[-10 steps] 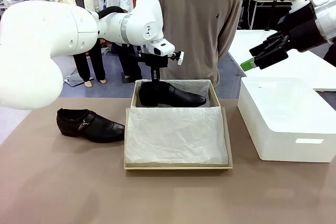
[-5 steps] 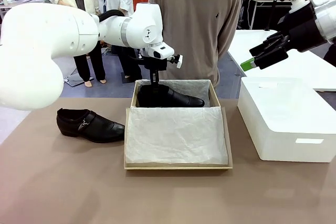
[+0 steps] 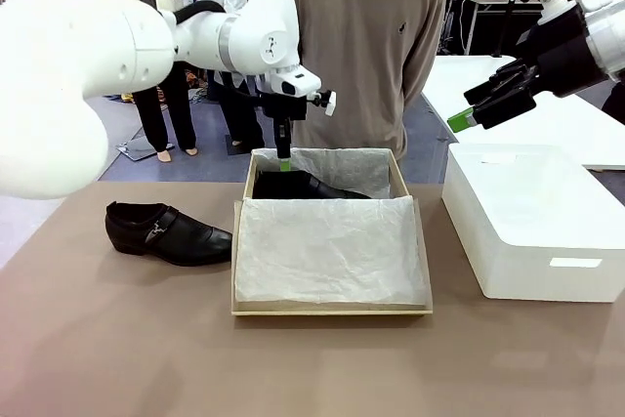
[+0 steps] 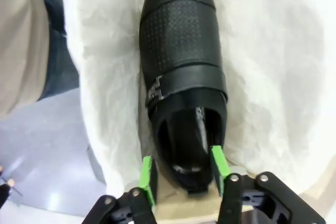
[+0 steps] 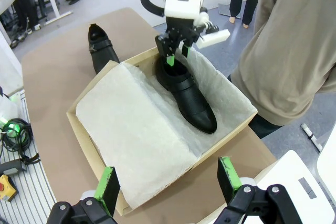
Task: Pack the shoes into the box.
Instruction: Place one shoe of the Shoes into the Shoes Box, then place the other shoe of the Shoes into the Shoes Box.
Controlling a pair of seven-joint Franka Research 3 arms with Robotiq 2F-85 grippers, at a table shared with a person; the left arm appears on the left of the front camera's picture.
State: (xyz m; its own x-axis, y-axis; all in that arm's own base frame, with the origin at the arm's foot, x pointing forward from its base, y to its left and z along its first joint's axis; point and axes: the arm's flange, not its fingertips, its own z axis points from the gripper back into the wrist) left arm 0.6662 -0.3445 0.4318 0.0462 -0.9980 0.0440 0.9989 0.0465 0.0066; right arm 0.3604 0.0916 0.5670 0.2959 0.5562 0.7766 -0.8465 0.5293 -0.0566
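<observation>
Packing stands half done: the first shoe (image 3: 166, 232) lies on the table (image 3: 98, 339) toward its left edge, just beside the box (image 3: 330, 311), not yet loaded; the second shoe (image 3: 308, 186) rests on tissue paper (image 3: 327, 251) along the box's far wall, left gripper (image 3: 284, 163) above its heel, jaws parted, empty; right gripper (image 3: 469, 109) hangs, jaws spread wide, over the white box (image 3: 532, 241)

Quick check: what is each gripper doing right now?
Left gripper: open, straddling the heel of the shoe in the box.
Right gripper: open, holding nothing.
</observation>
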